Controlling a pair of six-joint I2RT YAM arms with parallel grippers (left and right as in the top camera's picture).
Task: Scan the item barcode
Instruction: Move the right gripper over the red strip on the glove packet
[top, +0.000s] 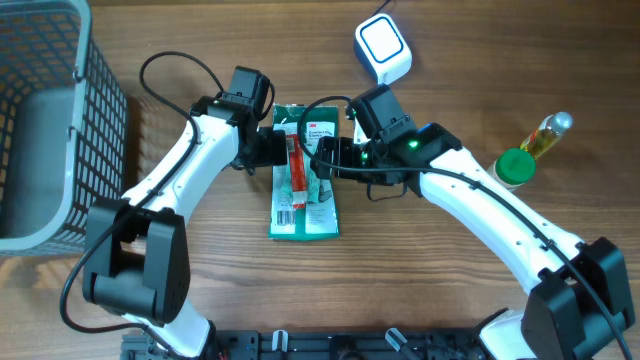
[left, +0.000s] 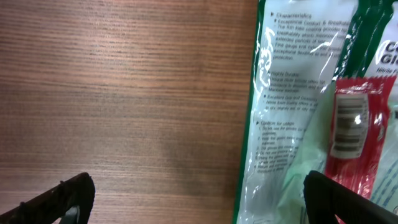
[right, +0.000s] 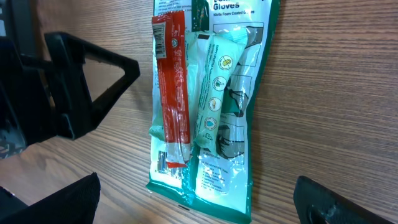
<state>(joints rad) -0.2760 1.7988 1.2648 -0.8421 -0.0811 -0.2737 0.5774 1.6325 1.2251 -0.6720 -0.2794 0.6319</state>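
— Black fingers (right: 53, 202) of the right gripper (right: 199, 208) fill the bottom corners of its wrist view, spread wide with nothing pinched between them.

— And the left gripper (left: 202, 202)?

— Same: jaws apart, holding nothing. It hovers over the left edge of the glove pack (top: 305, 180), and the right one sits at the pack's right edge.

— Where is the pack itself?

— Flat on the table (top: 250, 290), between the two grippers. A red sachet (top: 296, 170) lies lengthwise on top of it with its barcode (left: 348, 127) face up, and a pale green pouch (right: 214, 93) is just beside the sachet, also on the pack.

— The scanner?

— White scanner (top: 384, 48), beyond the pack and up to its right, well apart from it.

— Any containers?

— A grey mesh basket (top: 100, 120) stands far left of the pack; I see only its own walls and floor. Far right of the pack, a small bottle (top: 548, 135) holds yellowish liquid. A green-lidded tub (top: 515, 167) touches it, but I cannot tell its contents.
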